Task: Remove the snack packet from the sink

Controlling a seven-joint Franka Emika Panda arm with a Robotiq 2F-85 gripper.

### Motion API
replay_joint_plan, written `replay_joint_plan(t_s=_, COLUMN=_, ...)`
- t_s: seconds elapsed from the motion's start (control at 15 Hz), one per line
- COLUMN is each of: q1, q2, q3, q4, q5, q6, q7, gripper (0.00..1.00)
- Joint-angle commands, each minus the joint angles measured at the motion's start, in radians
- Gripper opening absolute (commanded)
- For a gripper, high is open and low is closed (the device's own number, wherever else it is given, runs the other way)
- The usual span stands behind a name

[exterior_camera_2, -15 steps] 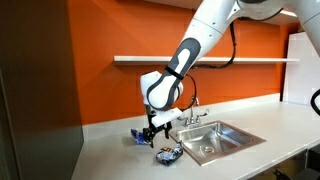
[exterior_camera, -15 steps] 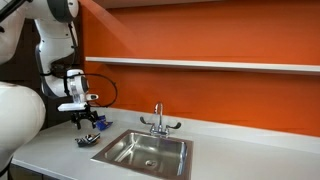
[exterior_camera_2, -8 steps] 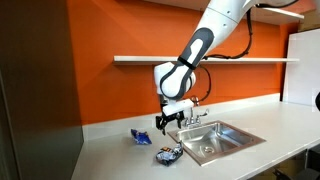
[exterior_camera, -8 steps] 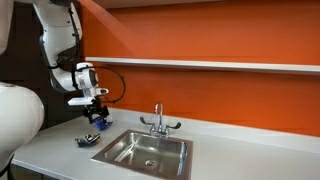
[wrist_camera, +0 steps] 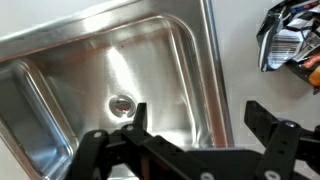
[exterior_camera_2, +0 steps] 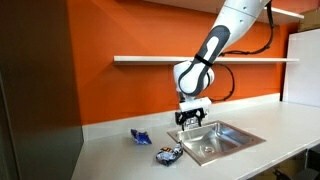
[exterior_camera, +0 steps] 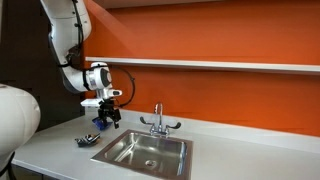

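The snack packet (exterior_camera: 87, 140), crumpled, dark and silvery, lies on the white counter just beside the sink's rim, outside the basin. It also shows in an exterior view (exterior_camera_2: 168, 155) and at the top right of the wrist view (wrist_camera: 290, 35). The stainless sink (exterior_camera: 165, 145) (exterior_camera_2: 228, 134) (wrist_camera: 80, 70) has nothing in it that I can see; its round drain (wrist_camera: 121, 103) shows. My gripper (exterior_camera: 108, 120) (exterior_camera_2: 188, 118) (wrist_camera: 197, 125) is open and empty, hanging above the sink's edge nearest the packet, well above the counter.
A small bright blue object (exterior_camera_2: 139, 136) (exterior_camera: 97, 125) lies on the counter beyond the packet. A chrome two-handle faucet (exterior_camera: 158, 120) (exterior_camera_2: 197, 112) stands behind the basin. A white shelf (exterior_camera: 220, 65) runs along the orange wall.
My gripper has risen and moved sideways from above the packet and blue object toward the sink. The packet has stayed on the counter.
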Motion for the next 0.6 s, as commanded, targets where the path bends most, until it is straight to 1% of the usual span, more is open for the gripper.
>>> replay_joint_plan(t_s=0.0, q1=-0.047, q2=-0.070, q3=0.008, q4=-0.070, q5=-0.027, q6=-0.010, q7=0.086, gripper=1.00)
replay_joint_plan(t_s=0.13, q1=-0.066, q2=-0.081, q3=0.007, q4=-0.092, q5=-0.024, q6=-0.002, q7=0.128, gripper=1.00)
replay_joint_plan(t_s=0.2, q1=-0.070, q2=-0.033, q3=0.026, q4=-0.050, q5=-0.006, q6=-0.002, q7=0.068, gripper=1.00)
replay_joint_plan(t_s=0.53, q1=-0.083, q2=-0.049, q3=0.026, q4=-0.071, q5=-0.006, q6=-0.001, q7=0.095, gripper=1.00)
